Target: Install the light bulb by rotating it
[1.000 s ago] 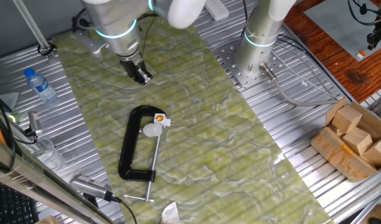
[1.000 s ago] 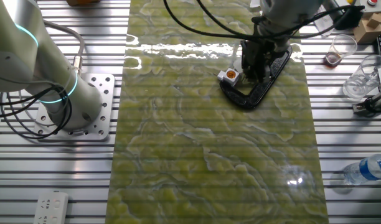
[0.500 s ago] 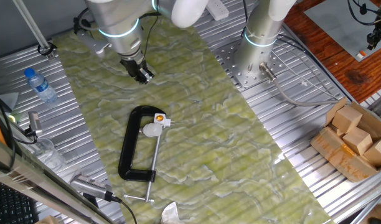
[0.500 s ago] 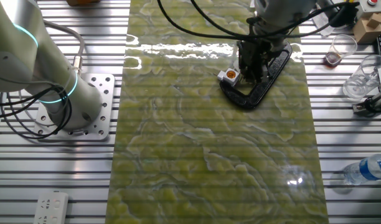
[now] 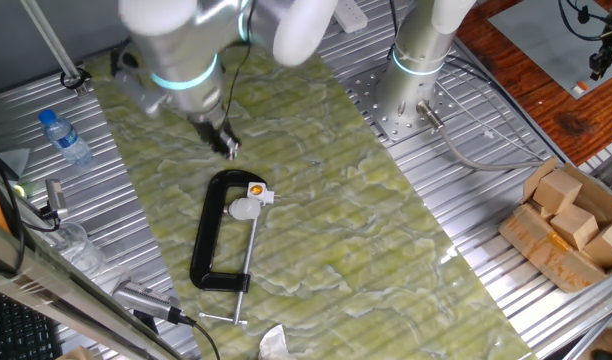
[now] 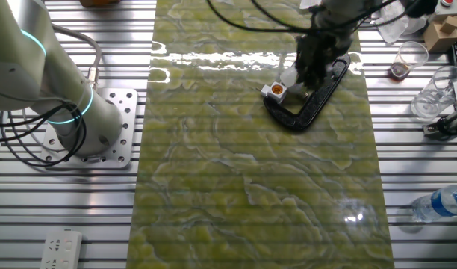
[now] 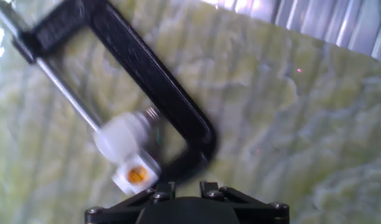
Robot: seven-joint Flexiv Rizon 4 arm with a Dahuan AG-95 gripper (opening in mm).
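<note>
Gripper (image 5: 226,143) being shifted slightly nearer the C-clamp (image 5: 214,232); jaw state indiscernible.
Light bulb (image 5: 244,208): pale, rounded, being left untouched inside the clamp.

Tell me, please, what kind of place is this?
Most likely a robotics lab or test bench. A robot arm works over a ribbed metal table with a green mat, a second arm base is bolted to the table, and loose cables lie about.

1 bulb (image 5: 243,209), 1 C-clamp (image 5: 211,235), 1 white block (image 5: 257,189), 1 water bottle (image 5: 64,137).
</note>
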